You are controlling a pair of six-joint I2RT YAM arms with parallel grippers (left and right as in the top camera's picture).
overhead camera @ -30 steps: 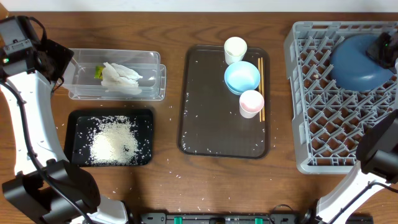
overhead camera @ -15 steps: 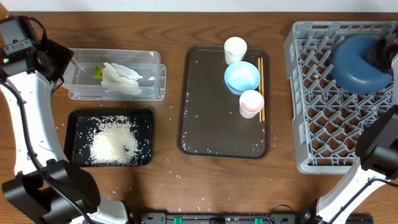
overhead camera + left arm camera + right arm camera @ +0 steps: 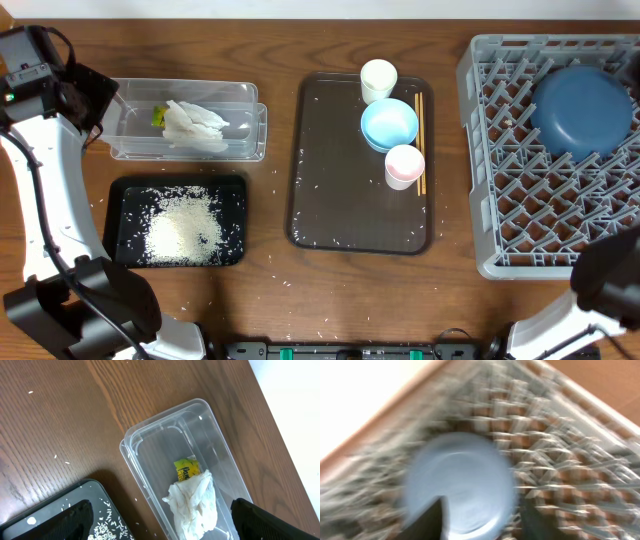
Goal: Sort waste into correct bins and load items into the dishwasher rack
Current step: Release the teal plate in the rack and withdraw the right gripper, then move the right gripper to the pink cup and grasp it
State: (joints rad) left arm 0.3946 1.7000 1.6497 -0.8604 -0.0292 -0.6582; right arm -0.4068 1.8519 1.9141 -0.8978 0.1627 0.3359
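Across wood counter (image 3: 280, 40), shows tissue (image 3: 195, 127), wrapper (image 3: 186, 469), rice (image 3: 185, 228) binned left of brown tray (image 3: 330, 180), dark-blue dish (image 3: 582, 110) in rack (image 3: 540, 230) right of it. Leaves bowl (image 3: 389, 125), pink cup (image 3: 404, 165), white cup (image 3: 378, 78), chopsticks (image 3: 420, 130) on it. Holds left tool (image 3: 162, 505) wide open, right tool (image 3: 485, 515) seemingly parted, both empty.

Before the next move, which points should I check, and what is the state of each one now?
1. Dish in rack: ok, it lies upside down in a corner.
2. Right claw off the dish: ok, its fingers stand apart, though that view is blurred.
3. Left claw open and empty: ok.
4. Bowl, white cup, pink cup and chopsticks loaded: not ok, all are on the brown tray.
5. Tissue and wrapper in tub, rice in black tray: ok, but a few grains lie on the table.
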